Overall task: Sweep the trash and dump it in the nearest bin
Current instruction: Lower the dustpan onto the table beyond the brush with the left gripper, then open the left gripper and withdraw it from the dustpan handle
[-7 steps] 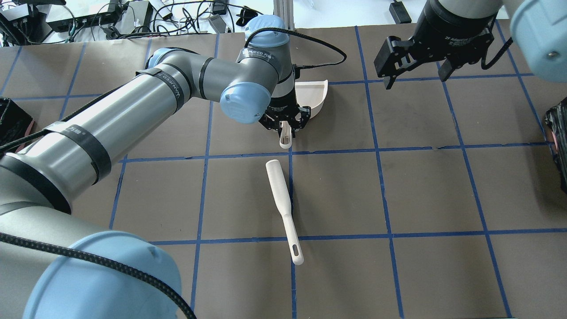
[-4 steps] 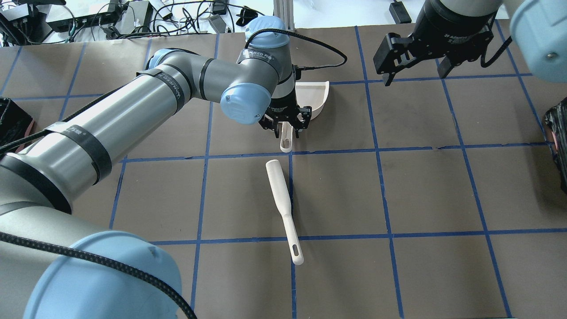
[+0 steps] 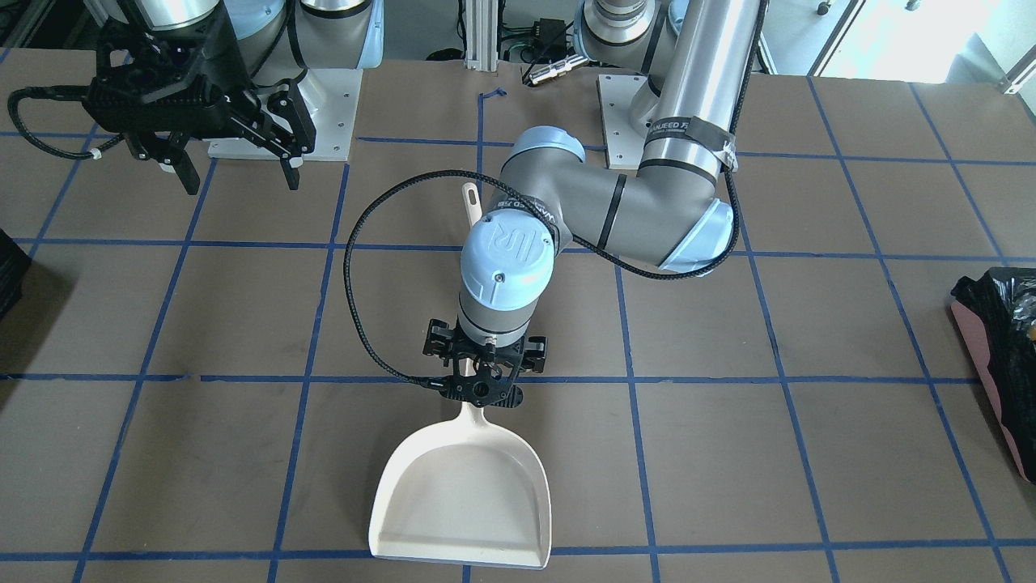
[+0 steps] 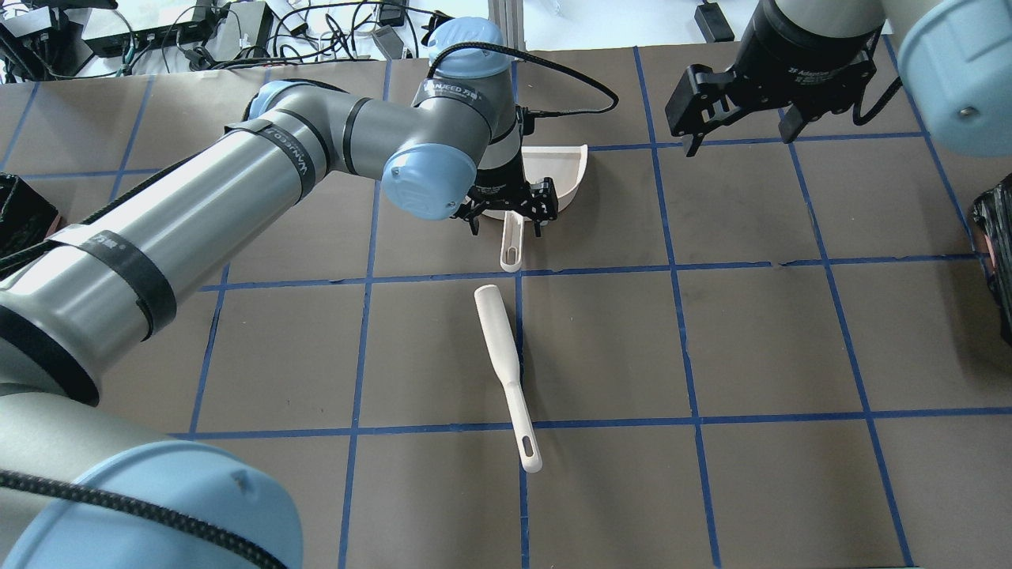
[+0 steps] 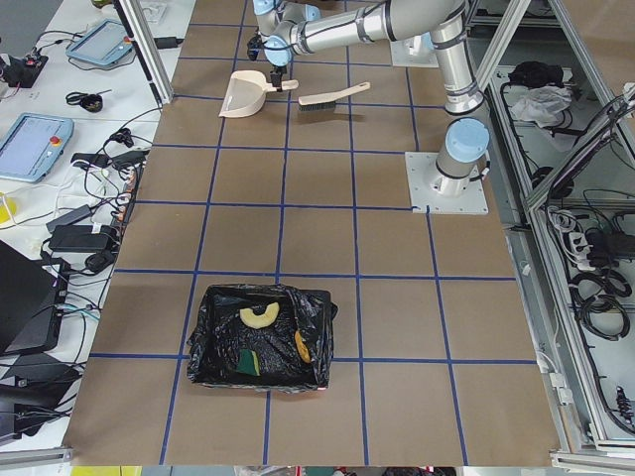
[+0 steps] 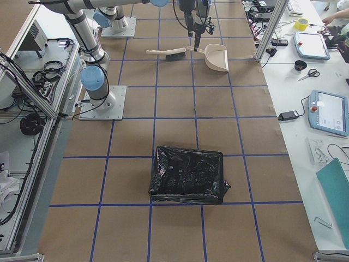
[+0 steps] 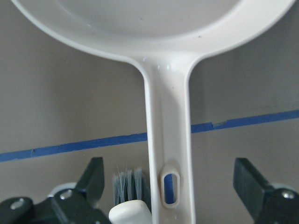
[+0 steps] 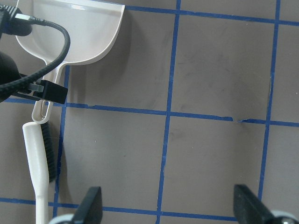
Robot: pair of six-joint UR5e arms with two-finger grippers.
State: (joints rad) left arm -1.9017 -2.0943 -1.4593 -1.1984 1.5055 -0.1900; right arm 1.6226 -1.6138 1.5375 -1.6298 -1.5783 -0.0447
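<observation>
Okay, quick status from my remote seat: the trash point(image 5: 301, 344) is all in the bin point(image 5: 198, 342) at the table end on the robot's left. The pale croissant-shaped piece point(image 5: 258, 315), the yellow-green sponge point(image 5: 248, 363) and the golden potato-like lump are lying on the black liner. From the front camera I only catch that bin's pink wall point(image 3: 991, 372) at the edge of the shot. The dustpan point(image 3: 461, 502) is well apart from it, flat on the table point(image 4: 759, 348) with its mouth pointing away from the robot. The left gripper point(image 4: 510, 221) hangs right over the pan's handle. My left wrist cam shows its fingers point(image 7: 93, 179) spread wide on either side of the handle, not touching it, so it's holding nothing. That's the change from a second ago, when the jaws sat snug around the handle. They've since spread, and the wrist has backed off toward the pan body, so more of the handle shows on the overhead. The handle's end also sits a hair closer to the blue tape line than it did. The brush point(image 4: 502, 348) hasn't budged. It's still lying on the robot's side of the pan, its head end just beside the handle tip, and I can't tell if they touch. The right gripper point(image 4: 743, 138) is hovering off to the right with its jaws wide apart and nothing in them, in pretty much the same spot as before.
</observation>
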